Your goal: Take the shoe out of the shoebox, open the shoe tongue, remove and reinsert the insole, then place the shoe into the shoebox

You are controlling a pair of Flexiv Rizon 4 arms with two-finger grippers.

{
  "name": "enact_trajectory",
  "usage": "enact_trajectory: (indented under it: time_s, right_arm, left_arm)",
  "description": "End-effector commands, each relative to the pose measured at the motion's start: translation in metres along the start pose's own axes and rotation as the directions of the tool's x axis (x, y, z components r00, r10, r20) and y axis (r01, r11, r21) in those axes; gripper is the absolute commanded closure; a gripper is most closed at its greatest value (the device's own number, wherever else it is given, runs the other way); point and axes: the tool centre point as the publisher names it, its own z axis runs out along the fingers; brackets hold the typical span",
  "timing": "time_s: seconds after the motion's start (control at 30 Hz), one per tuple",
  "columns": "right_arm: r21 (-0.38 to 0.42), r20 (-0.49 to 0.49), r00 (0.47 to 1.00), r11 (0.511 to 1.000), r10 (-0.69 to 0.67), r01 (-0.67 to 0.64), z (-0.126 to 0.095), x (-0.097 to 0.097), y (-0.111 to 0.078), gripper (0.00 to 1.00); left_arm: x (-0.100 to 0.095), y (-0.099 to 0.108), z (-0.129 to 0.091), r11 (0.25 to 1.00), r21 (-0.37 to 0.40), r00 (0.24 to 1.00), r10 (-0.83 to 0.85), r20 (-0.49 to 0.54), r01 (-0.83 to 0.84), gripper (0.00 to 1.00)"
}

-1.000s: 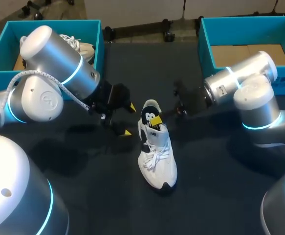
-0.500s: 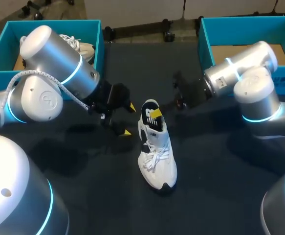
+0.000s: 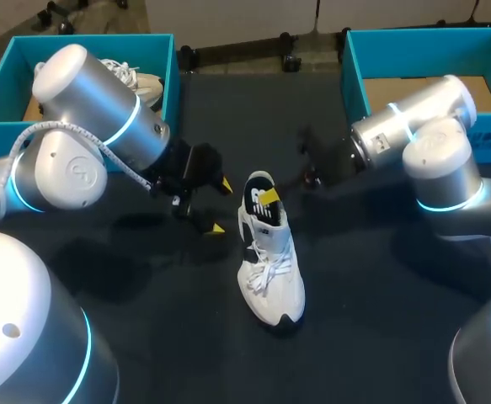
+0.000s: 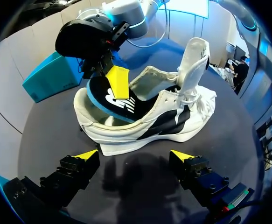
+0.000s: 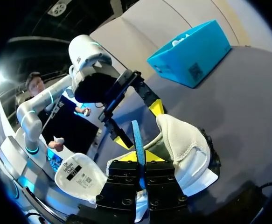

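Right jaws pinch the insole [image 4: 105,97] at its heel end, half out of the shoe [image 3: 270,269]. Left jaws, spread, stand just beside the shoe.

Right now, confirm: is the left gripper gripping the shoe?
No: the left gripper stands open, both yellow tips short of the shoe, touching nothing.

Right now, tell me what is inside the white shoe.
A blue-edged black insole sticks up out of the white shoe, pinched by the right gripper. Its lower end and the toe space are hidden by the shoe's upper.
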Motion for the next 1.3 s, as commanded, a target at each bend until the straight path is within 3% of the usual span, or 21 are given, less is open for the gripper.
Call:
enact_trajectory:
  time_s: [0.03, 0.33, 0.37, 0.4, 0.47, 0.97, 1.3]
  right_arm:
    - [0.013, 0.003, 1.0, 1.0, 0.0, 0.0, -0.006, 0.005, 0.004, 1.0]
    - [0.015, 0.03, 0.999, 1.0, -0.011, 0.011, -0.012, 0.009, 0.011, 1.0]
    - [0.021, 0.032, 0.999, 1.0, -0.006, 0.006, -0.013, 0.009, 0.012, 0.83]
    - [0.026, 0.03, 1.0, 1.0, -0.005, 0.004, -0.013, 0.009, 0.012, 0.75]
    - [0.05, 0.025, 1.0, 0.999, 0.004, -0.005, -0.013, 0.01, 0.012, 0.71]
    - [0.274, 0.049, 0.998, 0.961, 0.035, -0.047, -0.006, 0.007, -0.002, 0.64]
    - [0.325, 0.082, 0.996, 0.944, 0.042, -0.066, 0.001, 0.002, -0.014, 0.62]
  left_arm:
    - [0.002, 0.001, 0.0, 1.0, 0.006, 1.0, 0.001, 0.003, -0.001, 0.0]
    - [0.004, 0.0, 0.002, 1.0, 0.013, 1.0, -0.003, 0.006, 0.003, 0.0]
    - [0.004, 0.0, 0.002, 1.0, 0.014, 1.0, -0.003, 0.005, 0.003, 0.0]
    - [0.004, 0.0, 0.002, 1.0, 0.014, 1.0, -0.004, 0.005, 0.003, 0.0]
    - [0.004, 0.0, 0.002, 1.0, 0.017, 1.0, -0.004, 0.006, 0.004, 0.0]
    - [0.008, 0.0, 0.004, 1.0, 0.023, 1.0, -0.003, 0.002, 0.003, 0.0]
    - [0.007, 0.001, 0.002, 1.0, 0.019, 1.0, 0.002, -0.001, -0.002, 0.0]
